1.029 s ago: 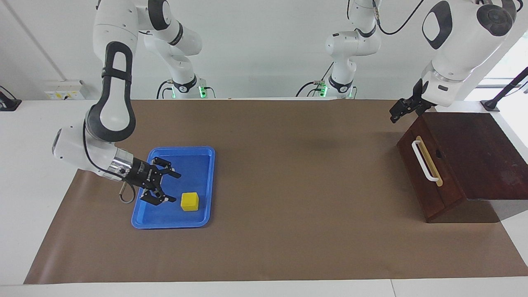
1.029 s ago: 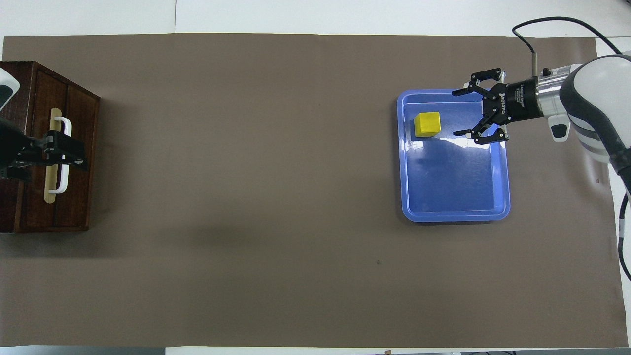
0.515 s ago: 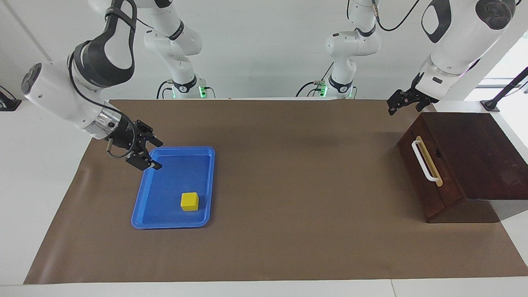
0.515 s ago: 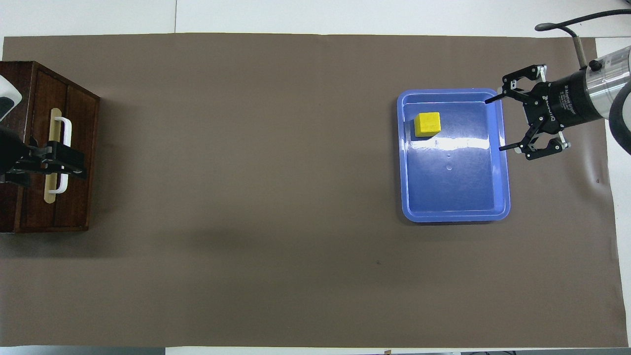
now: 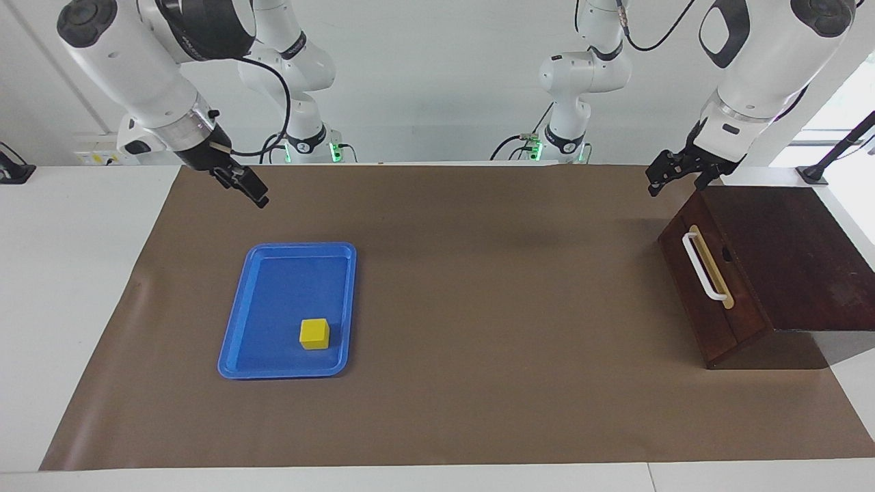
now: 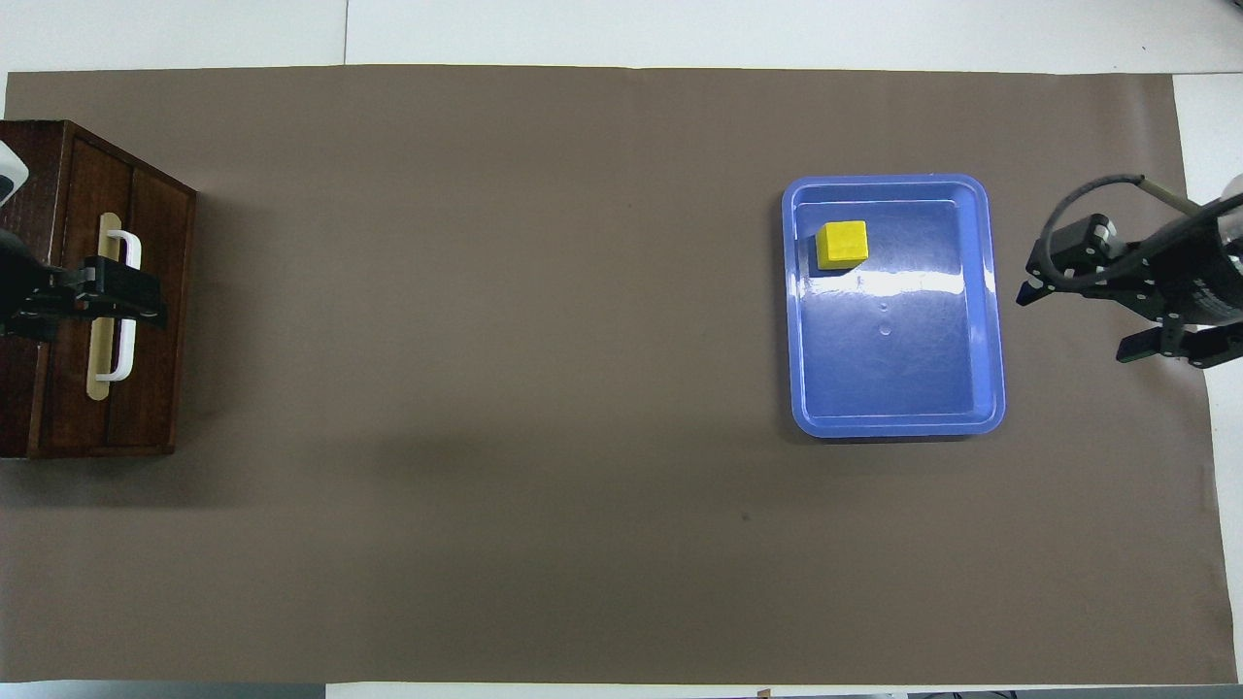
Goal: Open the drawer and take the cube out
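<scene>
**Right hand has lifted clear of the tray; cube lies in it, drawer shut**

Since the earlier frames, your right hand [image 5: 247, 188] has pulled out of the flat blue plastic tray [image 5: 240, 342] and risen; a second ago it was low inside the tray just beside the cube, and now it hangs in the air over the brown paper mat [image 5: 478, 307], at the right arm's end of the bench [image 5: 68, 307]. It carries nothing. Its fingers are seen edge-on in the facing view, but the overhead view shows them spread apart [image 6: 1117, 320].

The small bright yellow solid cube [image 5: 314, 333] has not moved. You will find it resting flat on the tray's floor, in the part of the tray farther from the robots, toward the tray's edge that faces the middle of the bench. Nothing touches it.

Your left hand [image 5: 666, 176] has shifted only slightly. It hovers over the corner of the dark reddish-brown wooden drawer unit [image 5: 786, 253] at the left arm's end of the bench, empty, and you can take it as spread, though the fingers are hard to read from either view. In the overhead view it sits across the white bar handle [image 6: 126, 306], but the facing view shows it raised well above it and not in contact.

The drawer front with its tan strip [image 5: 714, 266] sits flush with the unit, so the drawer is closed.
</scene>
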